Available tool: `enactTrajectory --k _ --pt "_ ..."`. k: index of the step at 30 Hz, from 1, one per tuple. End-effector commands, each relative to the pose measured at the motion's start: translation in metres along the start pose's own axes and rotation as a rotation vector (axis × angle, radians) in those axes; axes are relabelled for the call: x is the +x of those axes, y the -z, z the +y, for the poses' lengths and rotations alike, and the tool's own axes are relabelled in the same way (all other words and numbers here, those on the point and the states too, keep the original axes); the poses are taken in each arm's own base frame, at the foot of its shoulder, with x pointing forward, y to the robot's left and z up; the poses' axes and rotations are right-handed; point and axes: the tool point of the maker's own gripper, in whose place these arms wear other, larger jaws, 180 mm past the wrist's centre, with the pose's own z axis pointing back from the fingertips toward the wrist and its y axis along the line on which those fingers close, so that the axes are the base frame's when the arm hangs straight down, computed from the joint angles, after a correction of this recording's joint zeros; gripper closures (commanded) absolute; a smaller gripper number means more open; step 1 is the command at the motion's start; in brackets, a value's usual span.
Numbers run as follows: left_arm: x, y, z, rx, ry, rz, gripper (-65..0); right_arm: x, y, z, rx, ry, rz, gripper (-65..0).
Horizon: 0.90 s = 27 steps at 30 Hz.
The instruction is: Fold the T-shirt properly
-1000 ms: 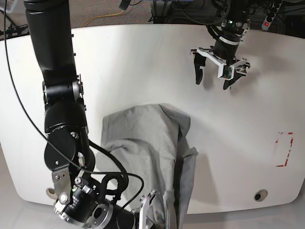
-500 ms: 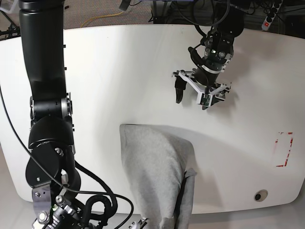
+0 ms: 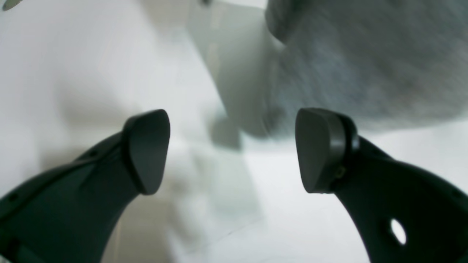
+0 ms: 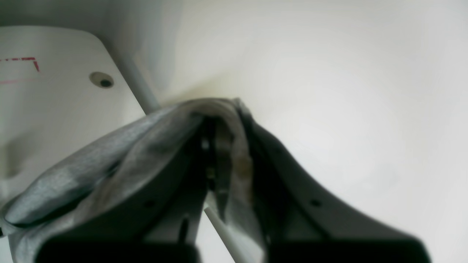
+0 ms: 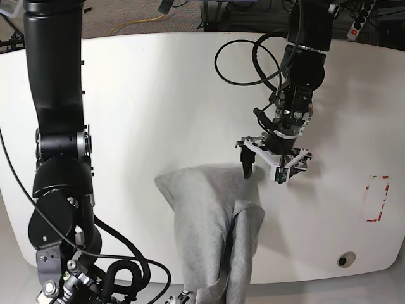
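The right gripper (image 4: 226,175) was pressed together on a bunched fold of the T-shirt (image 5: 212,221), the soft heather-grey jersey wrapping over both dark, smooth fingers (image 4: 292,190) in the right wrist view. From that pinch at the near table edge, the cloth ran up across the table (image 5: 158,95) as a long, rumpled band with a rounded top edge and a narrower fold lying along its right side (no lettering showed on the visible face).

The left gripper (image 5: 272,170) hovered just beyond the shirt's upper right edge, its jaws spread wide with nothing between them; its matte black pads (image 3: 146,149) were rounded and teardrop-shaped. In the left wrist view the fuzzy grey cloth filled the upper right, blurred.

The table was a glossy white board with rounded corners. Bare surface lay wide to the left and right of the shirt and beyond it. A red tape mark (image 5: 378,198) and a small round hole (image 5: 345,259) sat well apart to the right.
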Motion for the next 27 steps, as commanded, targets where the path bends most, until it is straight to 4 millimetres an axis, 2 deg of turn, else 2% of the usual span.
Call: enactTrajectory --k 1,5,8,11,18,21,25,27 --pt "0.023 0.009 -0.002 -0.012 0.001 -0.058 -50.4 0.025 -0.008 -0.016 -0.042 -0.021 -0.065 0.0" --pt "0.015 0.012 -0.004 -0.017 -0.001 -0.038 -50.4 0.026 -0.008 -0.015 -0.040 -0.018 -0.068 0.0" --pt "0.010 0.013 -0.034 -0.126 0.030 -0.025 -50.4 0.026 -0.006 -0.014 -0.037 -0.014 -0.070 0.0" --pt "0.002 0.010 -0.049 -0.208 0.049 -0.008 -50.4 0.026 -0.006 -0.014 -0.037 -0.014 -0.070 0.0" --pt "-0.024 0.015 -0.054 -0.239 0.048 0.061 -50.4 0.019 -0.005 -0.010 -0.029 -0.004 -0.060 0.0" --pt "-0.019 0.020 -0.072 -0.304 0.044 0.055 -50.4 0.017 -0.005 -0.009 -0.028 -0.003 -0.056 0.0" --pt "-0.027 0.022 -0.080 -0.339 0.042 0.080 -50.4 0.016 -0.005 -0.008 -0.028 -0.002 -0.055 0.0" --pt "-0.024 0.025 -0.084 -0.349 0.050 0.077 -50.4 0.016 -0.005 -0.009 -0.028 0.000 -0.055 0.0"
